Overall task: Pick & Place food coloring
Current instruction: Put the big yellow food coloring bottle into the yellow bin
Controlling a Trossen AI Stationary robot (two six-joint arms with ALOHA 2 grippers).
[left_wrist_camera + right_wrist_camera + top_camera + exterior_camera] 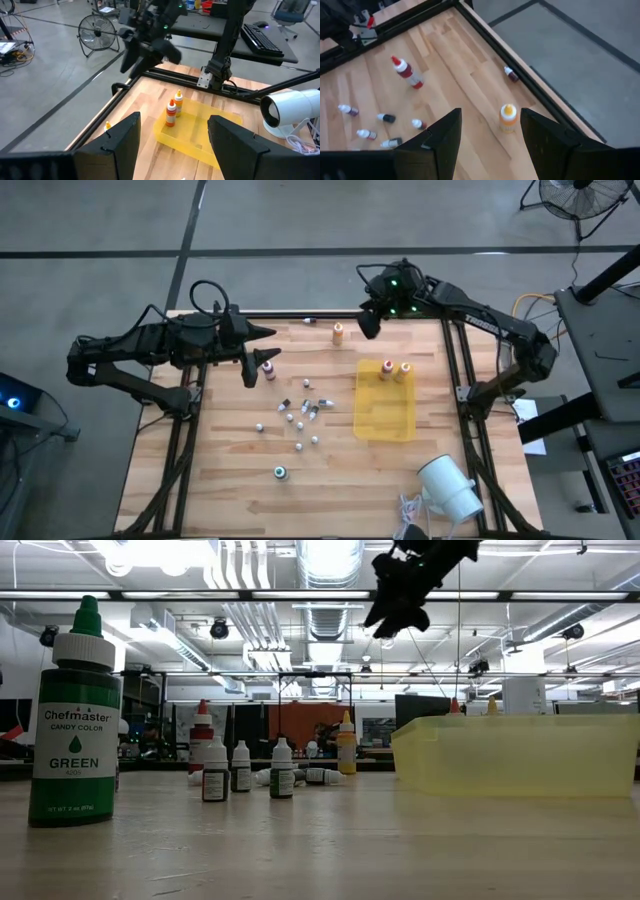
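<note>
Right now your right gripper (pixel 368 323) hangs with its fingers apart and nothing between them, above the far edge of the table (pixel 200 480), with the orange-topped bottle (pixel 508 117) standing just below it. Your left gripper (pixel 258 350) is likewise open and empty, near the red-topped bottle (pixel 268 370). Two bottles (pixel 395 368) stand in the yellow tray (pixel 385 420). The small vials (pixel 300 420) are scattered mid-table, some upright, some lying down. The green-topped bottle (pixel 281 472) stands alone nearer the front edge.
</note>
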